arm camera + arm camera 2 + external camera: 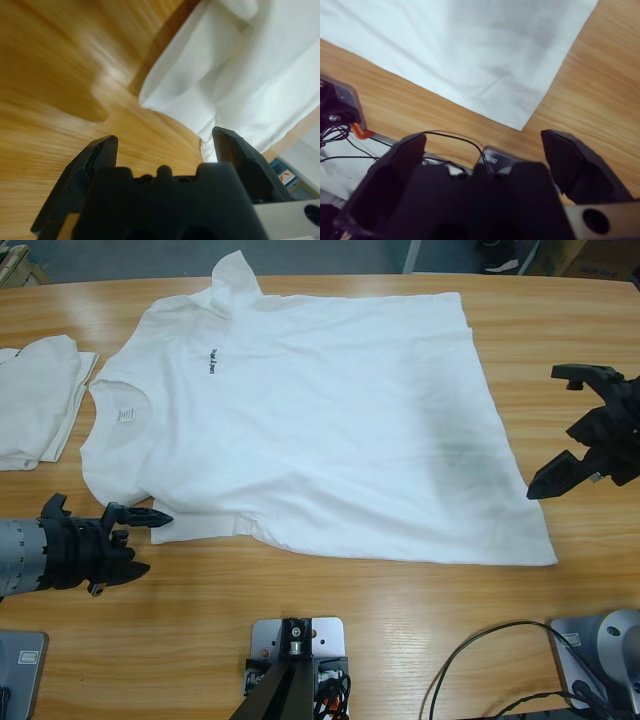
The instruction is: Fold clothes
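Observation:
A white T-shirt (320,420) with small black chest lettering (211,362) lies spread flat on the wooden table, collar to the left and hem to the right. My left gripper (155,542) is open just off the shirt's near sleeve; the left wrist view shows that white sleeve (240,75) ahead of the left gripper (165,137), with nothing between the jaws. My right gripper (548,430) is open beside the hem's near right corner, holding nothing. In the right wrist view the right gripper (485,140) looks down on that corner of the shirt (470,45).
A second white shirt (35,400) lies folded at the table's left edge, beside the spread shirt's collar. Bare wooden table (350,620) runs along the near side. Black cables (480,660) loop at the bottom right.

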{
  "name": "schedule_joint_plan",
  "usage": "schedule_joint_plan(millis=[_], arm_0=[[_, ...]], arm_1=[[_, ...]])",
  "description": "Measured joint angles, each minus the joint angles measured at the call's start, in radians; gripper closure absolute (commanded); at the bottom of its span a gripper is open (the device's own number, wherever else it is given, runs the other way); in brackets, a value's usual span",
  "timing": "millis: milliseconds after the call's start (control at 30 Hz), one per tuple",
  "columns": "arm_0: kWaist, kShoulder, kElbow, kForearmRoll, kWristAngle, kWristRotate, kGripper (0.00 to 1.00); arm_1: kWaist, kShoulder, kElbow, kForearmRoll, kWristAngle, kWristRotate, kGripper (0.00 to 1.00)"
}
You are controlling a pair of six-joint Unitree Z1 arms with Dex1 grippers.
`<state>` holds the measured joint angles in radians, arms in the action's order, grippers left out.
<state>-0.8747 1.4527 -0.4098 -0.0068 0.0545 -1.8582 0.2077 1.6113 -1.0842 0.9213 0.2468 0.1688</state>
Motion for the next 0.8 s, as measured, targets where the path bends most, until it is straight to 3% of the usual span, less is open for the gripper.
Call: schedule_joint_plan(millis=[233, 333, 400, 433, 533, 800], arm_0=[[-0.001, 0.028, 0.006, -0.026, 0.032, 0.054, 0.272], [-0.001, 0.046, 0.006, -0.065, 0.048, 0.084, 0.486], [-0.001, 0.067, 0.006, -0.09, 0.051, 0.097, 0.55], [-0.001, 0.078, 0.006, -0.102, 0.052, 0.101, 0.634], [-0.001, 0.1, 0.006, -0.126, 0.052, 0.104, 0.719], [-0.001, 0.106, 0.042, -0.136, 0.052, 0.105, 0.717]], arm_1=[[0.0, 0.0, 0.015, -0.019, 0.0, 0.003, 0.11], [0.0, 0.0, 0.019, -0.027, 0.0, 0.003, 0.11], [0.0, 0.0, 0.021, -0.029, 0.0, 0.003, 0.11], [0.0, 0.0, 0.021, -0.029, 0.0, 0.003, 0.11], [0.0, 0.0, 0.021, -0.031, 0.0, 0.003, 0.11], [0.0, 0.0, 0.021, -0.032, 0.0, 0.003, 0.11]])
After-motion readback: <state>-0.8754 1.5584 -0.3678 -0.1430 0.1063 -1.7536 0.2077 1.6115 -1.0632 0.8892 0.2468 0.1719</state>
